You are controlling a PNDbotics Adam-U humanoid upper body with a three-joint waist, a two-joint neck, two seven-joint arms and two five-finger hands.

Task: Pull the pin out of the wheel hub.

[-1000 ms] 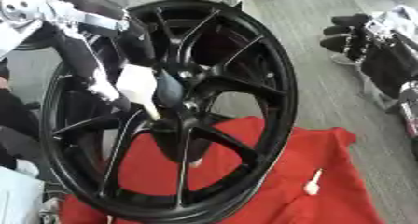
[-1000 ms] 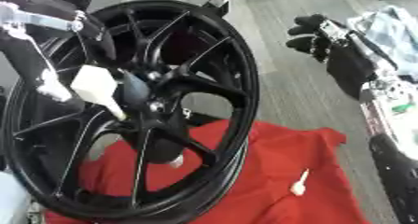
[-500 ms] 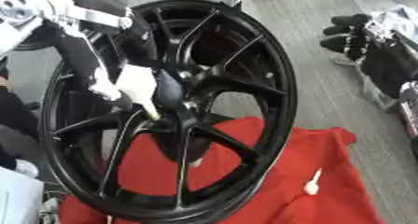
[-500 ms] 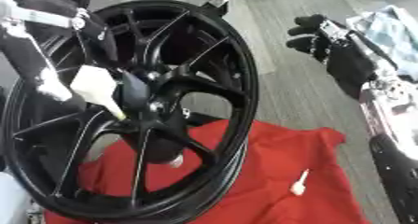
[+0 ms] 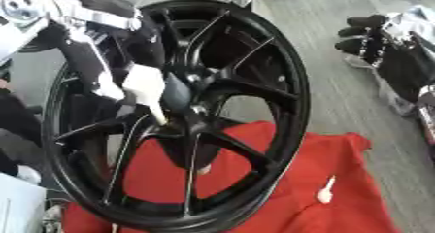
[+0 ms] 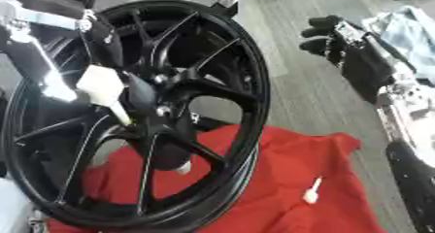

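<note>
Fingers on our left hand (image 5: 102, 57) are hard to read, honestly; we can't tell if they're curled round anything. It sits up against the wheel (image 5: 285, 130), right by the white pin (image 5: 149, 89) poking out at the hub (image 5: 183, 101). Looks like the pull hasn't started yet, so next up is drawing it straight out. Further right, 1 white pin (image 5: 326, 191) lies on the red cloth (image 5: 340, 169). Our right hand (image 6: 331, 33) idles off to the side, fingers open, holding nothing.
</note>
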